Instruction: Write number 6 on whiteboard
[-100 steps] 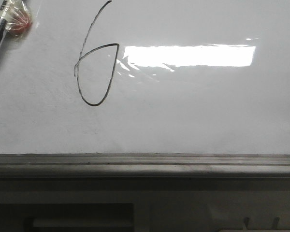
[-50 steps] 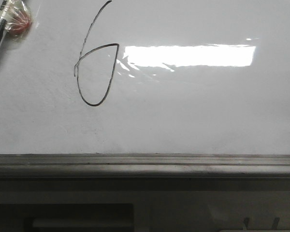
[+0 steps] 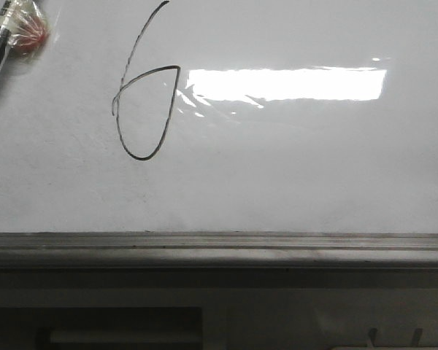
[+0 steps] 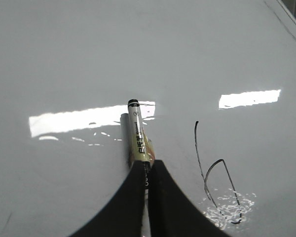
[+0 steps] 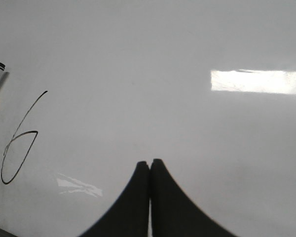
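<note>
Number 6 (image 3: pixel 142 102) complete on whiteboard (image 3: pixel 292 182). Left gripper (image 4: pixel 147 173) fingers together, empty; marker lying on board. Right gripper (image 5: pixel 150 170) fingers together, empty. Writing step judged done.

Number 6 (image 3: pixel 142 109): thin black hand-drawn line, long slanted stem, narrow teardrop loop, left of the bright reflection | Whiteboard (image 3: pixel 292 175): large glossy white flat surface, grey-brown ledge along its near edge.

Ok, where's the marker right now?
The marker is lying off to the left of the number 6 on the whiteboard, at the front view's upper left corner.
</note>
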### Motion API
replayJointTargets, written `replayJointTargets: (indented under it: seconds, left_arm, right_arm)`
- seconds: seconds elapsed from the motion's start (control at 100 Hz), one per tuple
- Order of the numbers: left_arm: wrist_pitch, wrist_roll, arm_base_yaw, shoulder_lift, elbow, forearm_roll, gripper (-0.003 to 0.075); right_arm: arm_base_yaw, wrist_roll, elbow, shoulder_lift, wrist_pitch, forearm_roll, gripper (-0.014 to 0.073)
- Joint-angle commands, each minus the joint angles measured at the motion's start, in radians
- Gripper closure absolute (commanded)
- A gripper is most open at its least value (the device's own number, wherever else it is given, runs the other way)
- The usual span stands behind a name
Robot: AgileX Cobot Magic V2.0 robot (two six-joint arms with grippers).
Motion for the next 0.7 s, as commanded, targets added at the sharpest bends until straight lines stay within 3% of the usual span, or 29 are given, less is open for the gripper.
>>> replayJointTargets:
  seconds: [0.0, 0.11, 0.2, 0.35, 0.48, 0.69]
  left_arm:
    - [-0.002, -0.18, 0.01, 0.012, -0.019, 0.266, 0.074]
    - [-0.025, -0.678, 0.072, 0.023, 0.015, 0.731, 0.074]
    - [-0.017, -0.889, 0.17, 0.023, 0.048, 0.886, 0.074]
    - [-0.032, -1.08, 0.341, 0.008, 0.105, 1.069, 0.074]
    - [-0.048, -1.233, 0.431, -0.036, 0.169, 1.2, 0.074]
    - [-0.011, -1.27, 0.519, -0.092, 0.222, 1.267, 0.074]
  right_arm:
    - [-0.005, -0.006, -0.026, 0.01, -0.069, 0.01, 0.0664]
    - [-0.005, -0.006, -0.026, 0.01, -0.069, 0.01, 0.0664]
    - [-0.005, -0.006, -0.026, 0.01, -0.069, 0.01, 0.0664]
    - [-0.005, -0.006, -0.026, 0.01, -0.069, 0.01, 0.0664]
    - [-0.005, -0.006, -0.026, 0.01, -0.069, 0.01, 0.0664]
    - [-0.005, -0.006, -0.026, 0.01, -0.069, 0.01, 0.0664]
